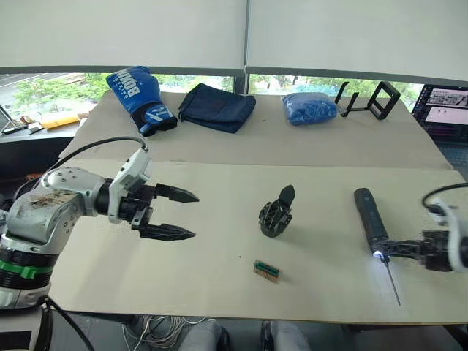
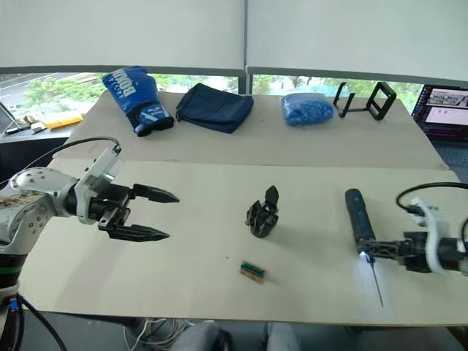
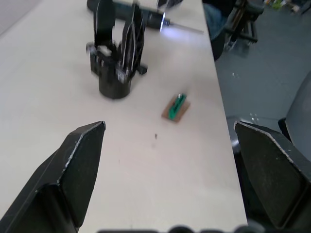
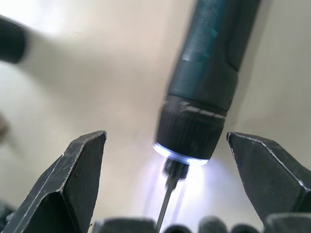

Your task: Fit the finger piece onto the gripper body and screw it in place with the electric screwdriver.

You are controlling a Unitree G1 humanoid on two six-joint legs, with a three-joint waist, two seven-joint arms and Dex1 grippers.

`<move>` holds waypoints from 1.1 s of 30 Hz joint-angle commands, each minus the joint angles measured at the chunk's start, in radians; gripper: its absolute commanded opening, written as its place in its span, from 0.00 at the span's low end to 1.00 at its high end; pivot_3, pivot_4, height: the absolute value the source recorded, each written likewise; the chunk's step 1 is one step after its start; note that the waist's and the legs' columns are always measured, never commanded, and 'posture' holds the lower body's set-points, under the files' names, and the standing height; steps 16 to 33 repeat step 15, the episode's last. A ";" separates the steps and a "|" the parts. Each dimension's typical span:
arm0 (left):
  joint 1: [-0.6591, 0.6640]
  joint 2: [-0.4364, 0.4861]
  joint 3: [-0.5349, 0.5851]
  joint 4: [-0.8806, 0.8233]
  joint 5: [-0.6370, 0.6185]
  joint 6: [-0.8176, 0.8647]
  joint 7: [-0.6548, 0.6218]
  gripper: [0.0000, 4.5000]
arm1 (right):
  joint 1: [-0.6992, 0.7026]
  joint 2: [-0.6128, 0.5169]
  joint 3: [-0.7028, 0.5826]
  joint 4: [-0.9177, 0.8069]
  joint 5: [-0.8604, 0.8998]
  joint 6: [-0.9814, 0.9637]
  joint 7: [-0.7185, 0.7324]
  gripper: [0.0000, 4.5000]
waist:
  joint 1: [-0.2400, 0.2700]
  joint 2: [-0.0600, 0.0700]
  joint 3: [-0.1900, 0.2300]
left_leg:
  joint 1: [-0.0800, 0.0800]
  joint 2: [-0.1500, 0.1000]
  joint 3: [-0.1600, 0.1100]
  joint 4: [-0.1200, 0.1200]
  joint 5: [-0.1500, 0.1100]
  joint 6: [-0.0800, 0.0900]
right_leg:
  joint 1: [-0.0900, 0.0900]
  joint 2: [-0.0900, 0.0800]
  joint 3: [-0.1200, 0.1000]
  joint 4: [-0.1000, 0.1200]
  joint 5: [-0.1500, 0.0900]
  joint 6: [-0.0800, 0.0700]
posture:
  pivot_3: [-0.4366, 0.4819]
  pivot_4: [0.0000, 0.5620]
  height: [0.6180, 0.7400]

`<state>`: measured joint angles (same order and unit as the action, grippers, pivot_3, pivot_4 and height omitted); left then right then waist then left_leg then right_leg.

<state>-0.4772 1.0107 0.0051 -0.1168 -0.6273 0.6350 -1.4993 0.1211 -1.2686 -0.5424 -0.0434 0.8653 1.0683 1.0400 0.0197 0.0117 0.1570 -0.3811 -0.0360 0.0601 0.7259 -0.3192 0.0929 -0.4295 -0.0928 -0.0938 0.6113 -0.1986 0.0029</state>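
Right hand (image 1: 395,249) around lit electric screwdriver (image 1: 371,221)

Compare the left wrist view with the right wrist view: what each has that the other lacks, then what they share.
Left wrist view: the open left gripper, the gripper body with the finger piece upright on it, and a small green block. Right wrist view: the open right gripper flanking the lit collar and bit of the screwdriver. Shared: the screwdriver and the table.
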 commanded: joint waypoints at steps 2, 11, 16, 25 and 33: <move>0.015 0.065 0.030 0.081 0.029 -0.039 -0.064 1.00 | 0.217 -0.042 -0.298 0.006 -0.237 -0.336 0.400 1.00 | -0.001 0.000 0.000 | 0.004 0.000 0.000 -0.002 0.000 0.000 | 0.004 0.000 0.001 -0.001 -0.003 0.004 | 0.48 0.27 1.00; 0.035 0.114 0.053 0.257 0.120 -0.183 -0.106 1.00 | 0.103 -0.109 -0.369 0.489 -0.457 -0.739 0.477 1.00 | -0.011 -0.002 0.001 | 0.012 -0.003 0.002 -0.011 -0.002 -0.007 | 0.004 -0.003 0.008 -0.001 -0.001 -0.003 | 0.48 0.27 1.00; 0.013 0.100 0.066 0.279 0.100 -0.165 -0.103 1.00 | 0.077 -0.127 -0.383 0.552 -0.470 -0.748 0.520 1.00 | -0.011 -0.001 0.001 | 0.013 0.000 0.002 -0.012 0.001 -0.004 | 0.004 -0.003 0.004 0.000 -0.003 -0.008 | 0.48 0.27 1.00; 0.013 0.100 0.066 0.279 0.100 -0.165 -0.103 1.00 | 0.077 -0.127 -0.383 0.552 -0.470 -0.748 0.520 1.00 | -0.011 -0.001 0.001 | 0.013 0.000 0.002 -0.012 0.001 -0.004 | 0.004 -0.003 0.004 0.000 -0.003 -0.008 | 0.48 0.27 1.00; 0.013 0.100 0.066 0.279 0.100 -0.165 -0.103 1.00 | 0.077 -0.127 -0.383 0.552 -0.470 -0.748 0.520 1.00 | -0.011 -0.001 0.001 | 0.013 0.000 0.002 -0.012 0.001 -0.004 | 0.004 -0.003 0.004 0.000 -0.003 -0.008 | 0.48 0.27 1.00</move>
